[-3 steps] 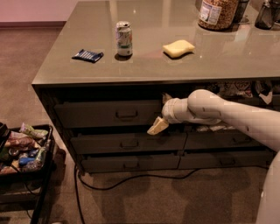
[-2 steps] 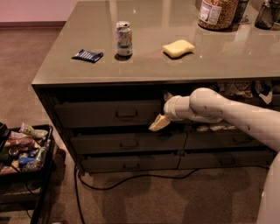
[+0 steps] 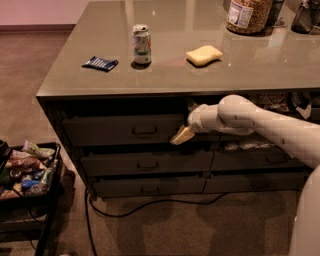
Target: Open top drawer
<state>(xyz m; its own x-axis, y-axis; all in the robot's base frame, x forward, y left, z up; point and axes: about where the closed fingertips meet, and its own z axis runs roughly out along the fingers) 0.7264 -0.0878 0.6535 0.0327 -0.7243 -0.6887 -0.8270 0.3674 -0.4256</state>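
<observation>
One arm (image 3: 260,122) extends leftward | jaws open, tilted down-left | at right end of top drawer (image 3: 120,129)

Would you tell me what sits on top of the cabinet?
A can, a blue packet, a yellow sponge and a jar sit on it. The gripper is below, at the top drawer's right edge; its inside is hidden.

The gripper (image 3: 182,135) sits at the right end of the top drawer (image 3: 112,131) front, just under the counter (image 3: 200,82) overhang. Its handle (image 3: 145,131), to the gripper's left, is unobstructed. The floor ahead is open apart from a black cable (image 3: 150,203). A snack cart (image 3: 27,170) narrows the left side.
</observation>
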